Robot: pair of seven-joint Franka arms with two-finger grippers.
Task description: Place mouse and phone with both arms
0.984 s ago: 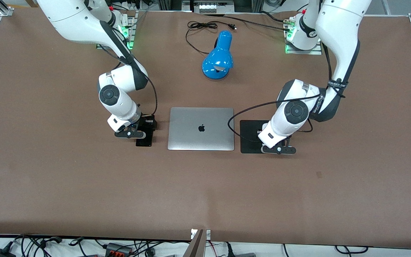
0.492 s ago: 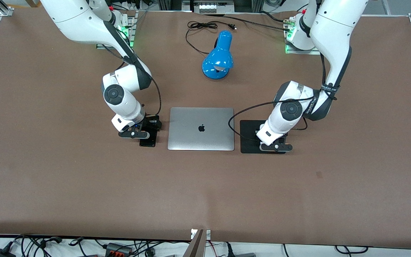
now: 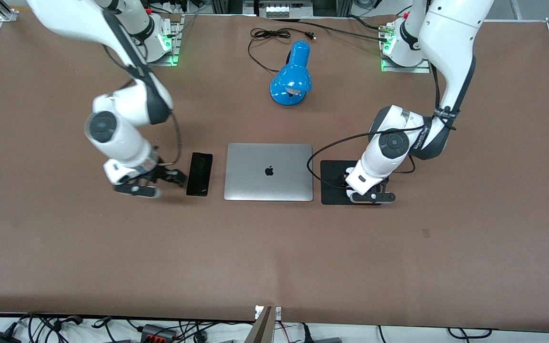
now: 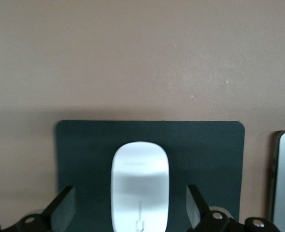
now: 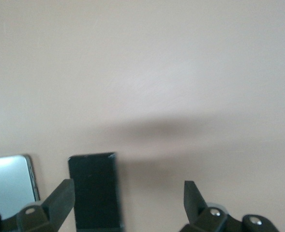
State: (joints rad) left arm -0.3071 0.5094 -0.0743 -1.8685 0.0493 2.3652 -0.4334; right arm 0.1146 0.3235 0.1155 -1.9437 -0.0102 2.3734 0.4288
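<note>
Front view shows the phone (image 3: 199,174) lying flat on the brown tabletop (image 3: 65,247), just beside the closed silver laptop (image 3: 269,172) toward the right arm's end. The right gripper (image 3: 162,183) hangs over bare tabletop next to the phone, its fingers (image 5: 60,199) spread apart and holding nothing; its wrist view has the phone (image 5: 95,191) between the fingertips' lines and the laptop's edge (image 5: 9,186) alongside. At the laptop's other edge lies a black mouse pad (image 3: 334,182), half covered by the left arm's wrist. The left gripper (image 4: 131,212) sits low over the pad (image 4: 84,150), fingers (image 4: 64,209) apart on either side of the white mouse (image 4: 140,186) without touching it. A blue desk lamp (image 3: 292,76) with its coiled cord (image 3: 267,35) lies farther from the front camera, well apart from everything.
</note>
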